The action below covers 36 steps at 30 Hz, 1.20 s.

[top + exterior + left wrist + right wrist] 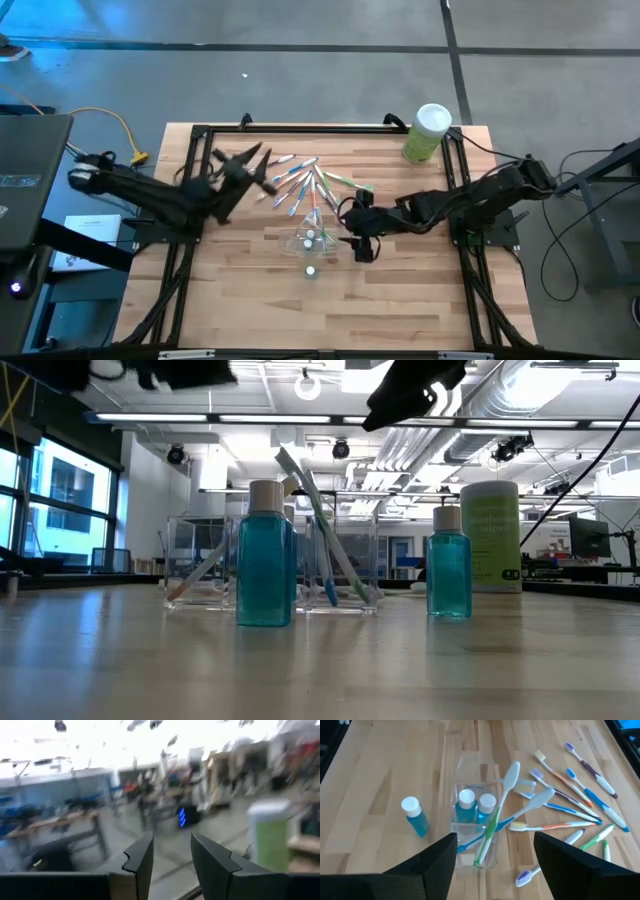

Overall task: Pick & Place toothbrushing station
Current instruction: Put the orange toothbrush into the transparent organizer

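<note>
Holder [475,827] has two bottles and three brushes; many brushes [580,805] left on surface [380,775]. Both end effectors spread, empty.

Loose toothbrushes [300,180] fanned across the table [400,300] behind the clear holder [312,240], blocking that approach. One small bottle [312,269] just in front of the holder. Green canister [428,133] at the far right corner. Near half of the table bare.
</note>
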Motion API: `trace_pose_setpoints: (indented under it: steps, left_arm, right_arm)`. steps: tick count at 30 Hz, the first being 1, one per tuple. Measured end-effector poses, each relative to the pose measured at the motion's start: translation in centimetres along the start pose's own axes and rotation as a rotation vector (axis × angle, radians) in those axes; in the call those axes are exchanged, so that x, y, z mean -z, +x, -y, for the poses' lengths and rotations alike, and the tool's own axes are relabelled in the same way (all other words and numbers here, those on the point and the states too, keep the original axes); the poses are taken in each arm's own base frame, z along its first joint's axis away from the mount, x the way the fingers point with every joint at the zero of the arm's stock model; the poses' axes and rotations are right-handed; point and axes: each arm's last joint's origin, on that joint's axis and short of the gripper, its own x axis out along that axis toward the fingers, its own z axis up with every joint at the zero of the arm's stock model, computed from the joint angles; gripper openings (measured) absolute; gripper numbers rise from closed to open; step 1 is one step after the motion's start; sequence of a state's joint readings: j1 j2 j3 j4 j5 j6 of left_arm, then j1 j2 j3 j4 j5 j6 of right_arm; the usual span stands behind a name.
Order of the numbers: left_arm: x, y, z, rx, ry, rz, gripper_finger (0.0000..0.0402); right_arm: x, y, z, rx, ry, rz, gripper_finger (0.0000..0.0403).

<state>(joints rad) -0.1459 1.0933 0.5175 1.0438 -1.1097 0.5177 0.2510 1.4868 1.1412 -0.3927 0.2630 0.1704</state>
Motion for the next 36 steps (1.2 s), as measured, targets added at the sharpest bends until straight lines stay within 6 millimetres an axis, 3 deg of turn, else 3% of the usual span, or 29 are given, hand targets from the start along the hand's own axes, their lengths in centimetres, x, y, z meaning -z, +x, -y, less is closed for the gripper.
trace_pose_setpoints:
  steps: [3, 7, 16, 26, 36]
  left_arm:
    - [3.2, 1.9, -0.2, 0.034, 0.035, -0.14, 0.0126]
    - [7.1, 2.9, -0.9, 0.247, 0.013, -0.401, 0.0126]
    - [10.2, 2.5, -2.3, 0.498, -0.01, -0.772, 0.0126]
    - [12.9, 0.2, -3.1, 0.584, -0.002, -0.88, 0.0126]
    - [15.9, -2.3, -4.7, 0.629, -0.136, -0.733, 0.0126]
  right_arm:
    - [0.0, 0.0, 0.1, 0.002, 0.02, -0.004, 0.0256]
    - [0.2, 0.0, 0.1, 0.002, 0.014, -0.025, 0.0256]
    - [0.5, 0.2, 0.1, 0.006, -0.003, -0.05, 0.0256]
    - [2.3, 1.3, 0.3, 0.016, -0.028, -0.068, 0.0256]
    - [2.3, 1.4, 0.3, 0.012, -0.025, -0.052, 0.0256]
